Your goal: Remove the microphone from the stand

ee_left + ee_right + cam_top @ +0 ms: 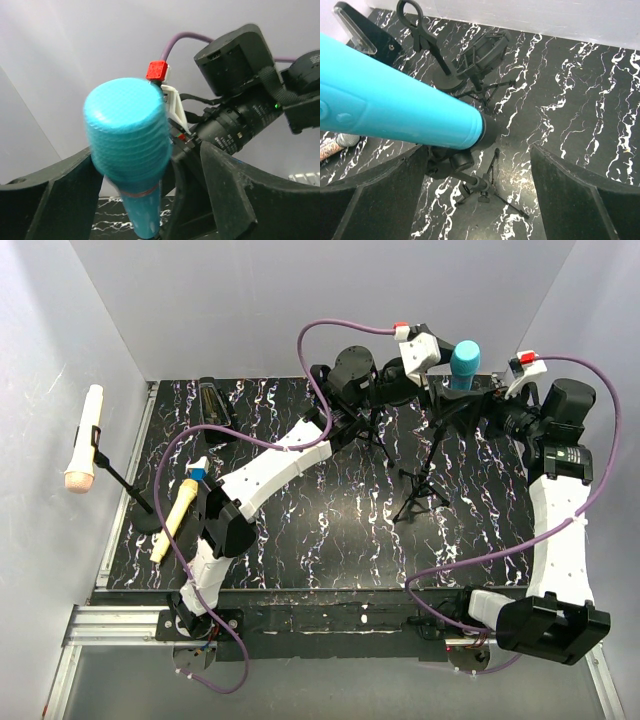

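1. Top external view: the teal microphone (465, 362) stands upright on its tripod stand (424, 483), toward the far right of the black marbled counter (320, 525), with both arms reaching to it.
2. Left wrist view: the left fingers (45, 200) are spread, one on each side of the mesh head; I cannot tell whether either touches it.
3. Right wrist view: the right fingers (585, 195) are spread wide, gripping nothing; the handle's lower end sits in the stand's black clip (451, 161).
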